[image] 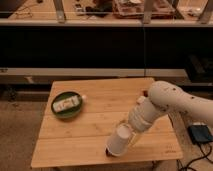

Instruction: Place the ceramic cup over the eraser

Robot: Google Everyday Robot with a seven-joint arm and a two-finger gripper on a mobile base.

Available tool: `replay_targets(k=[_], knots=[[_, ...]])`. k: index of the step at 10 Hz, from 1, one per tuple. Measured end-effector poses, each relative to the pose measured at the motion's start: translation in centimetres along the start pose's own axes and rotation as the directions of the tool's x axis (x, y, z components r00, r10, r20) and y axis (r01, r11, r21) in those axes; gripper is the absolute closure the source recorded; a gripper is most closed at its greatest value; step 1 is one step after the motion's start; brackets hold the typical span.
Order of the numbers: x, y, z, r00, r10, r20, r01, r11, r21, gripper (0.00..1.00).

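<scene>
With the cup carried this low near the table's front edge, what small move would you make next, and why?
Probably ease the ceramic cup straight down, levelling it. The pincer, hidden behind the cup at the arm's end, holds it tilted, mouth toward the front edge of the table. Only a dark sliver of the eraser shows at the cup's lower left rim, so it seems nearly covered already.

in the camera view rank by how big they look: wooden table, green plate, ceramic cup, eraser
1. wooden table
2. green plate
3. ceramic cup, held tilted in the gripper, nearer the camera
4. eraser, mostly hidden
</scene>
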Motion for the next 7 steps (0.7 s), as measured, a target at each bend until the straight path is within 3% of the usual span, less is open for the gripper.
replay_targets(k=[7], knots=[[0.1,-0.7,2.2,1.000,-0.022,-0.014,0.021,0.999,-0.029,0.95]])
